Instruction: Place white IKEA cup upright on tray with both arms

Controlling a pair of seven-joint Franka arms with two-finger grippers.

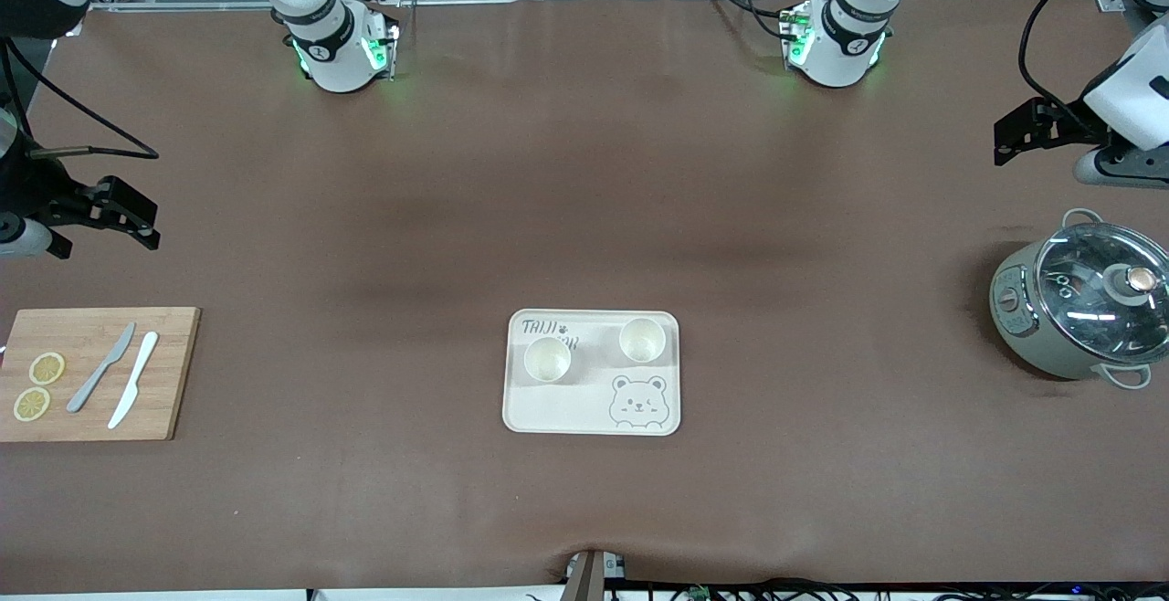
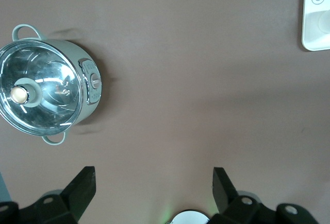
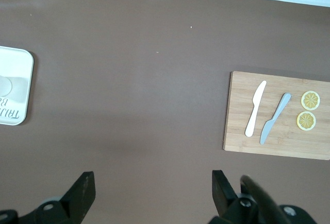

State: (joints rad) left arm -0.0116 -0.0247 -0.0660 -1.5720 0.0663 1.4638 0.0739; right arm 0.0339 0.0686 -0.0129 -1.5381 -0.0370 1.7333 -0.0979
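The tray [image 1: 591, 400] lay in the middle of the table, in the half nearer to the front camera, with its bear drawing at the near edge and the lettering at the far edge. Two white cups stood on it, both upright with the mouth open upward: one cup [image 1: 547, 360] toward the right arm's end, partly covering the lettering, and the other cup [image 1: 642, 340] toward the left arm's end, a little farther from the camera. They were apart, not touching, so each arm probably served its own side, and I judge the task was finished or almost finished.

At the right arm's end lay a wooden board [image 1: 91, 373] with two knives [image 1: 119, 377] and two lemon slices [image 1: 38, 386]. At the left arm's end stood a pot [image 1: 1078, 309] with a glass lid.

Farther back, the right gripper [image 1: 114, 213] hung over bare table above the board's end, its fingers spread and holding nothing. The left gripper [image 1: 1037, 131] hung over bare table near the pot, fingers also spread and empty. Both arms seemed to wait, well away from the tray
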